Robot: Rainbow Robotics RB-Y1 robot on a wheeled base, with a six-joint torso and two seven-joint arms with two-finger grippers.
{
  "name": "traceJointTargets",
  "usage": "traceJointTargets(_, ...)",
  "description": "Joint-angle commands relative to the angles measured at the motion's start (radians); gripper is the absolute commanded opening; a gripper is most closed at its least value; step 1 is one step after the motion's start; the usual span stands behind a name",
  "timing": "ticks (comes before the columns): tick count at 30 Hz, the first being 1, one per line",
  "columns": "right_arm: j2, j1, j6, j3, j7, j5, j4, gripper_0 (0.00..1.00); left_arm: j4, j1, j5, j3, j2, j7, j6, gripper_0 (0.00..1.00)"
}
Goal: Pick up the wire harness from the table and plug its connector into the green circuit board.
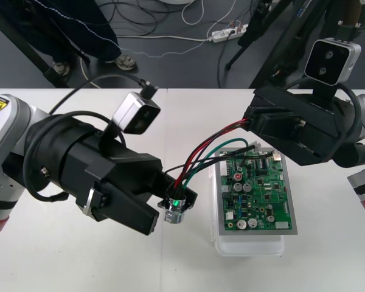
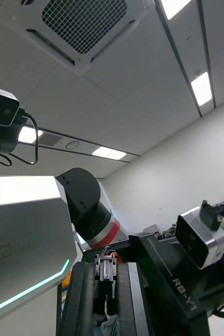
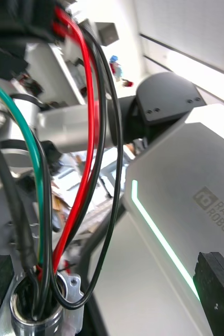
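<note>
- White letters on the black side of the left gripper (image 1: 170, 210) say "RB-Y1". You can read them from the right wrist.
- A yellow warning sticker (image 1: 0, 105) with a black sign is on the left arm, at the left edge of the front view.
- The white base (image 1: 249, 246) holds the green circuit board (image 1: 255, 194), low and right of the middle. The board is full of tiny parts. Its writing is too small to read.
- The wire harness (image 1: 213, 146) runs between the two grippers, up and left of the board. Its wires are red, black and green.
- The right gripper (image 1: 250, 125) is at the upper right. Its fingers are pressed together on the small black plug (image 2: 106, 270). The plug is in the gripper, not in the board.
- The left gripper is low and left of the middle. Its fingers (image 3: 216, 286) look spread wide. The round metal socket (image 1: 172, 214) sits between them, close to one finger, maybe touching it.
</note>
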Motion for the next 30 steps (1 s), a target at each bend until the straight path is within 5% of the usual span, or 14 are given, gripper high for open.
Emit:
traceJointTargets(1, -0.051, 0.020, 0.001, 0.010, -0.027, -0.007, -0.056, 0.00, -0.060, -0.001, -0.050, 0.104, 0.010, -0.101, -0.023, 1.00)
traceJointTargets(14, -0.061, 0.157, 0.001, 0.008, -0.021, 0.073, -0.170, 0.00, -0.084, 0.008, -0.081, 0.258, 0.158, -0.110, -0.023, 1.00)
traceJointTargets(30, -0.059, 0.174, 0.001, 0.005, 0.041, 0.135, -0.186, 0.00, -0.192, 0.080, -0.058, 0.336, 0.346, -0.164, 0.040, 1.00)
